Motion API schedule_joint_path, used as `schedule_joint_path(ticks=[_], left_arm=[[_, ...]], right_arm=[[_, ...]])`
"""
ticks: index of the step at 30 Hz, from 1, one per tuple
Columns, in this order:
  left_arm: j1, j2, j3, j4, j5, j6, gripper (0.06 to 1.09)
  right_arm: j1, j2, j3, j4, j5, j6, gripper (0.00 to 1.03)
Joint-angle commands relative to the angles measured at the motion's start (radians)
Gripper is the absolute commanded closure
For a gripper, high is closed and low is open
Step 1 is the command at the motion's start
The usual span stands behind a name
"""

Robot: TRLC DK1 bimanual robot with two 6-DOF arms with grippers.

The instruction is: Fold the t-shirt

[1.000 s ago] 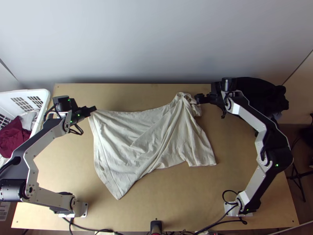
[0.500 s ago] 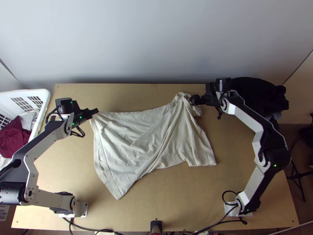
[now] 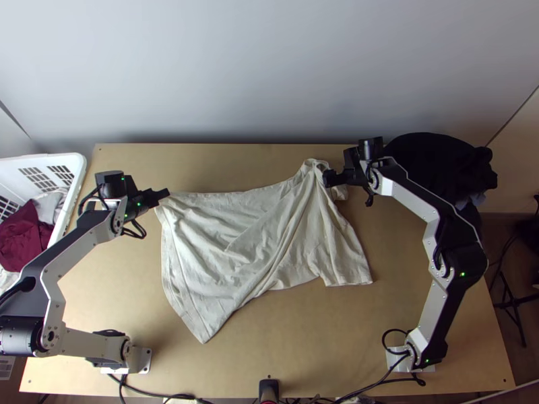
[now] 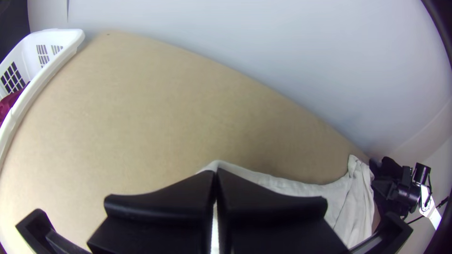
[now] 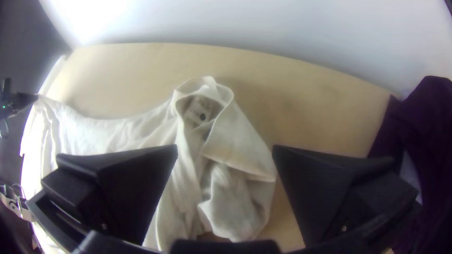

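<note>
Top view has the t-shirt [image 3: 263, 236] rumpled across the desk [image 3: 303, 357], its corner [image 3: 172, 198] clamped in the left tool [image 3: 166, 194], while the right tool [image 5: 225, 148], spread apart near the bunched collar [image 5: 226, 97], could pinch overlapping layers together, locking in creases.

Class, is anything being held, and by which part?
The t-shirt, by its far left corner, in the left end effector; the right end effector holds nothing.
</note>
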Motion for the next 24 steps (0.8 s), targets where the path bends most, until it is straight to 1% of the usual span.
schedule_joint_path(ticks=[1, 2, 4, 5, 6, 13, 18, 24], left_arm=[[0.005, -0.006, -0.009, 0.005, 0.001, 0.003, 1.05], [0.008, -0.004, -0.011, 0.005, 0.001, 0.005, 1.05], [0.012, -0.006, -0.014, 0.007, 0.001, 0.008, 1.05], [0.014, -0.006, -0.016, 0.007, 0.001, 0.011, 1.05], [0.014, -0.006, -0.016, 0.007, 0.001, 0.012, 1.05], [0.014, -0.006, -0.025, 0.007, 0.001, 0.014, 1.05], [0.008, -0.003, -0.026, 0.008, 0.001, 0.014, 1.05], [0.003, -0.003, -0.026, 0.011, 0.001, 0.014, 1.05]], right_arm=[[0.007, 0.056, 0.035, -0.016, 0.050, -0.016, 0.12], [0.008, 0.063, 0.046, -0.025, 0.055, -0.019, 0.21], [0.008, 0.076, 0.061, -0.025, 0.064, -0.032, 0.47], [0.008, 0.079, 0.066, -0.027, 0.064, -0.037, 0.54], [0.007, 0.082, 0.074, -0.027, 0.064, -0.036, 0.56], [-0.001, 0.089, 0.110, -0.074, 0.064, -0.016, 0.56], [-0.001, 0.083, 0.107, -0.099, 0.062, -0.019, 0.56], [-0.002, 0.065, 0.113, -0.104, 0.062, -0.014, 0.56]])
